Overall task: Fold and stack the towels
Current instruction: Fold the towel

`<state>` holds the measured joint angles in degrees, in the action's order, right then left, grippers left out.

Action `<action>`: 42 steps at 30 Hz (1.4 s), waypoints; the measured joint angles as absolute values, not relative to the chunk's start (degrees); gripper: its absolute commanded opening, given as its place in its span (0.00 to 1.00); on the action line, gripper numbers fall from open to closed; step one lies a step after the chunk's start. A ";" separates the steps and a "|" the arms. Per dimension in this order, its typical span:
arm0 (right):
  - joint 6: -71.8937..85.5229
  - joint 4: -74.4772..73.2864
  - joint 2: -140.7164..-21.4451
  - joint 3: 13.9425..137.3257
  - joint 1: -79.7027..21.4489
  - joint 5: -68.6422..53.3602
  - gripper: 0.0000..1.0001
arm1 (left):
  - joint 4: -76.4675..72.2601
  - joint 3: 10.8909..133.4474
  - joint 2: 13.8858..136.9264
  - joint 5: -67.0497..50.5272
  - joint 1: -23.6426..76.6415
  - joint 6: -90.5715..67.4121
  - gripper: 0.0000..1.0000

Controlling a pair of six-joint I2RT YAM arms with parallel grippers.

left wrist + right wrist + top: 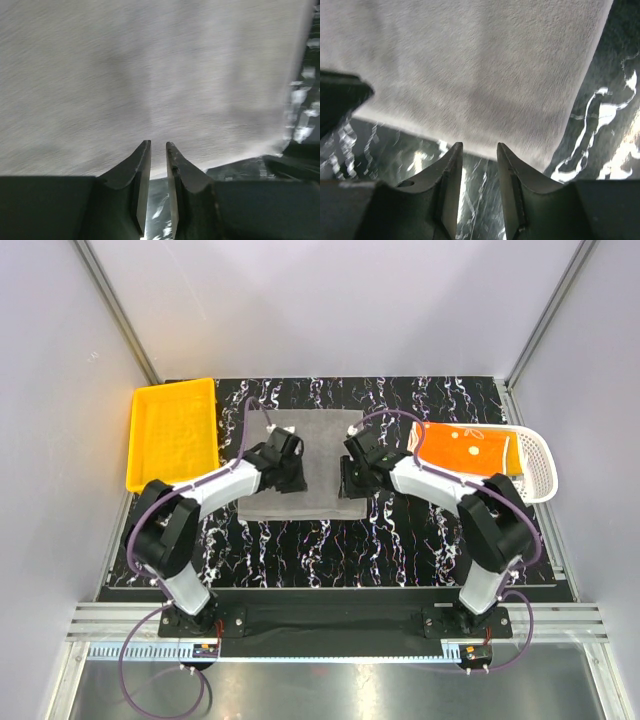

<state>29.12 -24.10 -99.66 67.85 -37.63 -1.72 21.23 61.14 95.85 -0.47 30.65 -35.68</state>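
1. Step in hand, as I read it: the first fold of the grey towel [310, 440]. It lies spread flat in the middle of the top view on the black marbled table [400, 540], and both arms reach in over it.
2. Left gripper [157, 145]: the jaws are nearly together with just a thin slit, tips right at the towel's edge at the bottom of the left wrist view. Honestly can't tell if any cloth is caught in there.
3. Right gripper [479, 146]: the jaws are spread with nothing between them, and shiny table shows through the gap. Its tips sit right at the towel's edge, near a corner at lower right of the right wrist view.
4. An orange towel [465, 450] waits in the white basket [540, 465] at the right of the top view. The yellow bin [175, 430] is at upper left.
5. Next move, my guess: both sets of jaws have to get under that edge and close on it evenly, then lift and carry it across together. If one side misses, the fold goes crooked.
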 measured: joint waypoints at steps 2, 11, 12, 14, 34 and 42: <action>29.06 -23.59 -102.56 68.71 -37.60 -0.75 0.40 | 19.35 62.76 97.17 -1.34 32.10 -35.90 0.21; 28.99 -21.19 -108.53 69.08 -37.47 -0.58 0.40 | 14.63 61.19 103.55 -4.45 38.11 -37.36 0.19; 28.99 -21.12 -108.49 68.99 -37.47 -0.56 0.41 | 14.20 60.62 103.53 -4.56 38.50 -37.54 0.19; 28.97 -20.88 -108.27 68.69 -37.47 -0.56 0.41 | 12.93 59.55 102.87 -4.78 38.96 -37.58 0.19; 30.02 -22.79 -93.06 51.46 -37.56 -0.71 0.44 | 13.45 53.65 97.89 -5.58 45.19 -39.53 0.19; 31.16 -24.03 -88.55 47.37 -37.71 -0.64 0.34 | 11.53 50.81 96.12 -4.05 50.46 -43.07 0.19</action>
